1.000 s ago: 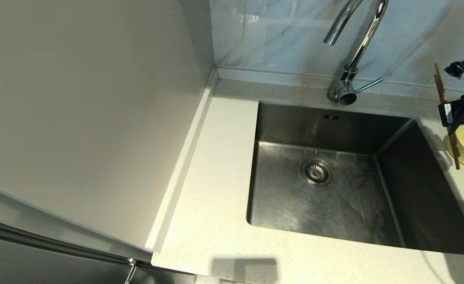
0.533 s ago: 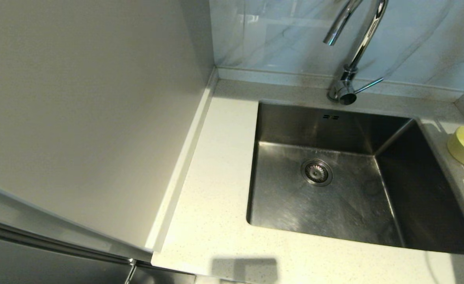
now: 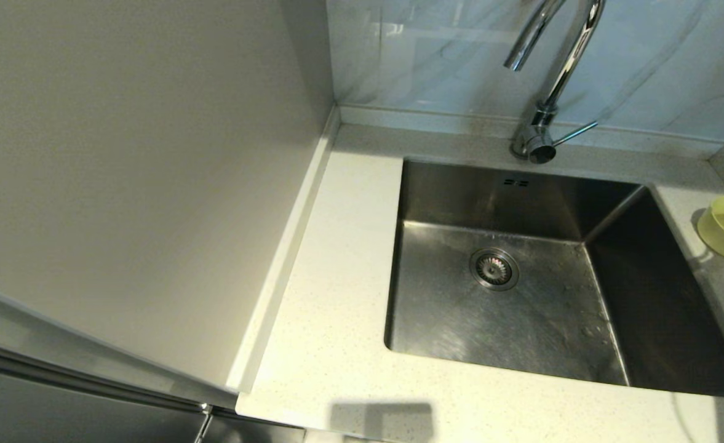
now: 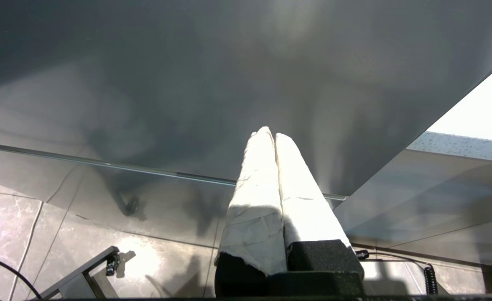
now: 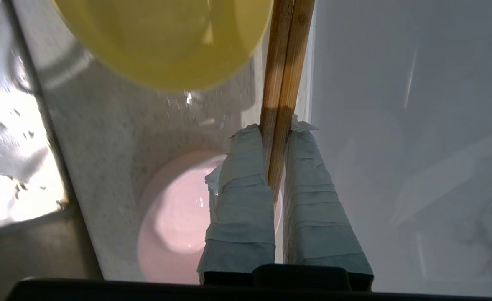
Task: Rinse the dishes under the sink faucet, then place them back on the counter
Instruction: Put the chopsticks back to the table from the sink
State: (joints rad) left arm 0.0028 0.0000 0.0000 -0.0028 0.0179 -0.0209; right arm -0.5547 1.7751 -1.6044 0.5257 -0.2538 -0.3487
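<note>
sink (image 3: 521, 277) empty, faucet (image 3: 546, 80) behind it | left gripper (image 4: 274, 136) parked off the counter, fingers pressed together, nothing held | right gripper (image 5: 277, 125) clamped on two chopsticks (image 5: 285, 62) | pink bowl (image 5: 174, 217) below its fingers | yellow bowl (image 5: 166, 37) ahead, beside the chopsticks, on counter (image 5: 116, 125) | wall panel (image 5: 396, 125) close alongside

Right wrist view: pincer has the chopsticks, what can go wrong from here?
1. The right pincer is shut on the two thin brown wooden chopsticks near one end; the long free length could pivot or slip.
2. The small yellow bowl and small pale pink bowl lie close beneath; setting the sticks down may knock them.
</note>
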